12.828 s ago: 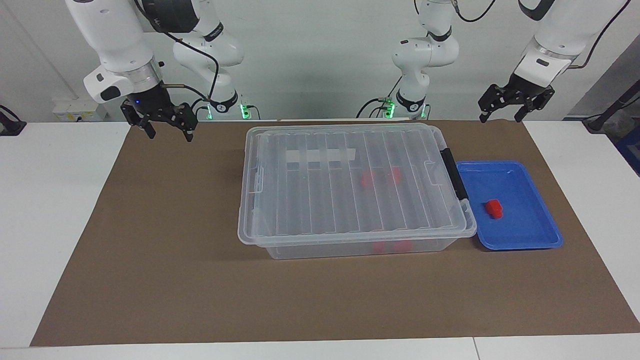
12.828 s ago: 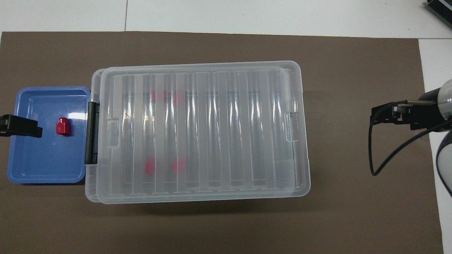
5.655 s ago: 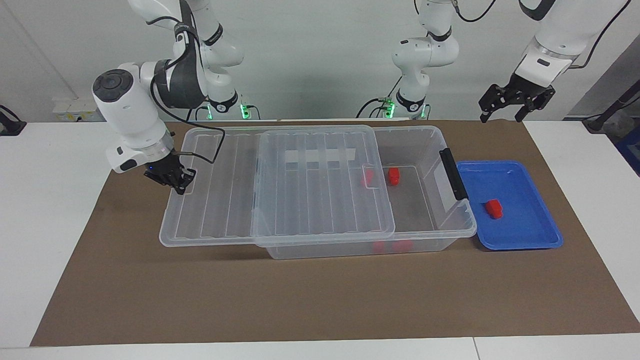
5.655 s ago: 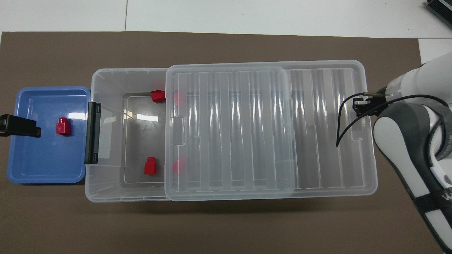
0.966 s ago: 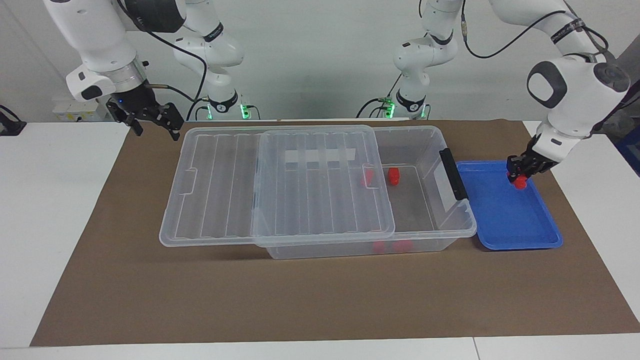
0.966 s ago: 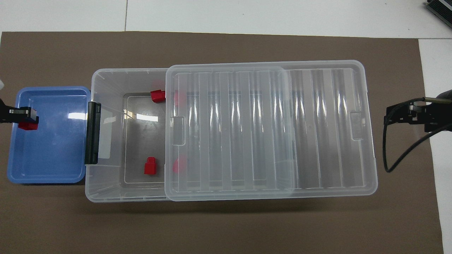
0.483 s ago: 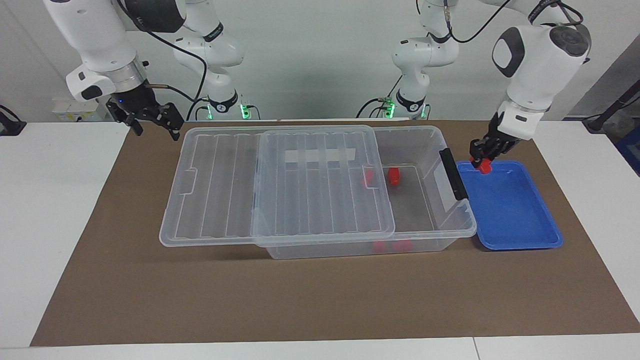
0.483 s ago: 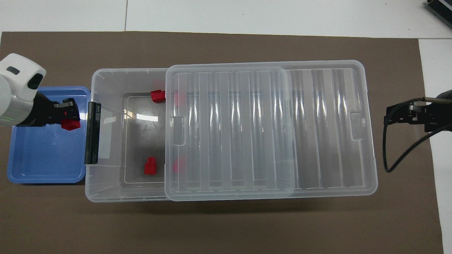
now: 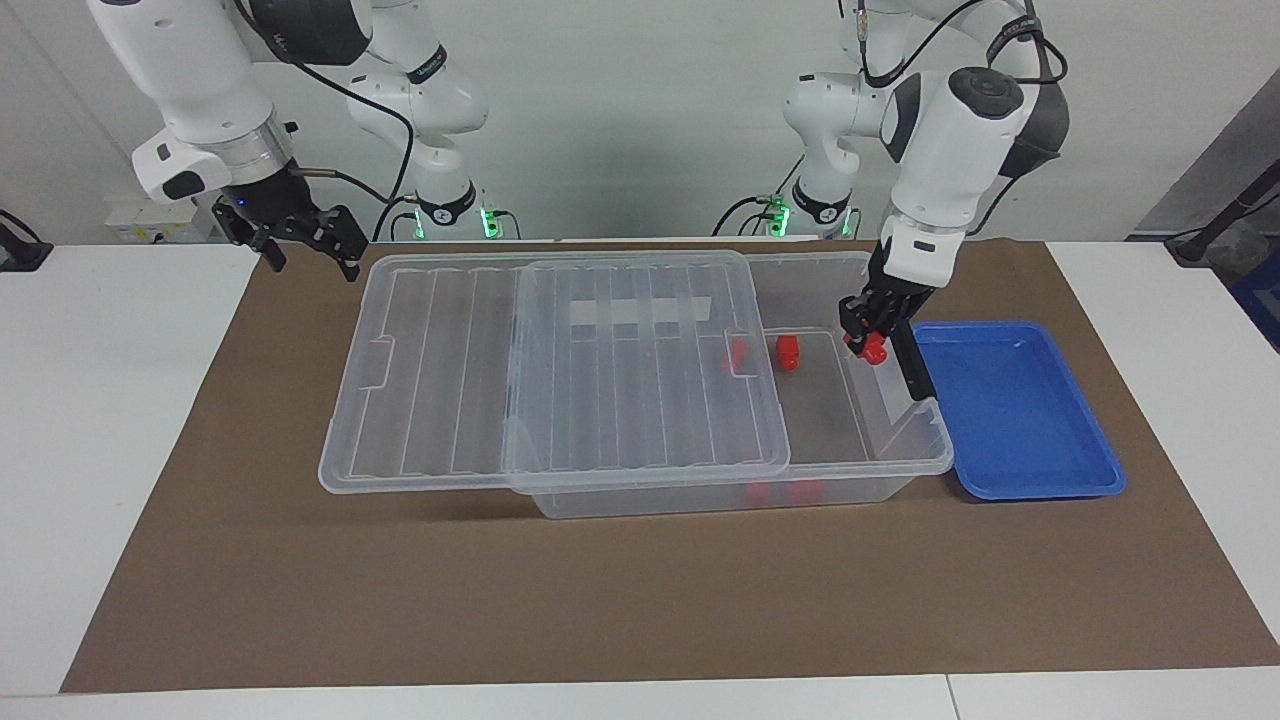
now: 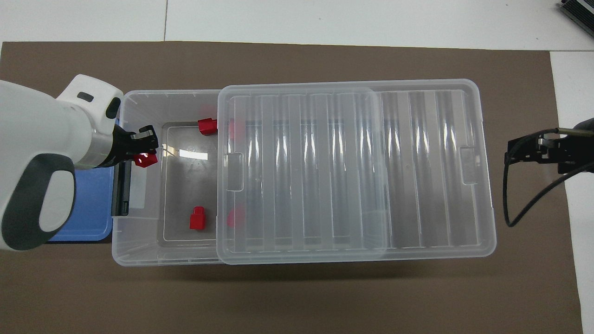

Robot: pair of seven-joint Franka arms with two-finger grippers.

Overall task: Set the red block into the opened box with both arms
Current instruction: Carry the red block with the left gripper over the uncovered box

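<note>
your left hand point(image 9: 868, 335) is clamped on the red block point(image 9: 874, 348) over the box point(image 9: 905, 455)'s uncovered end. your right hand point(image 9: 300, 240) waits, fingers apart, over the bench.

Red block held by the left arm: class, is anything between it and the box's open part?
Nothing visible: the red block in the left gripper hangs over the box opening; the lid is slid aside.

We see the box point(image 9: 900, 455) mid-mat | its lid point(image 9: 560, 380) slid toward the right arm's end, overhanging | tray point(image 9: 1040, 480) just beside the box at the left arm's end | loose blocks point(image 10: 198, 218) in the box | left gripper point(image 9: 868, 335) with the red block point(image 9: 874, 348) over the box's handle end | right gripper point(image 9: 300, 238) waits over the mat's corner.
</note>
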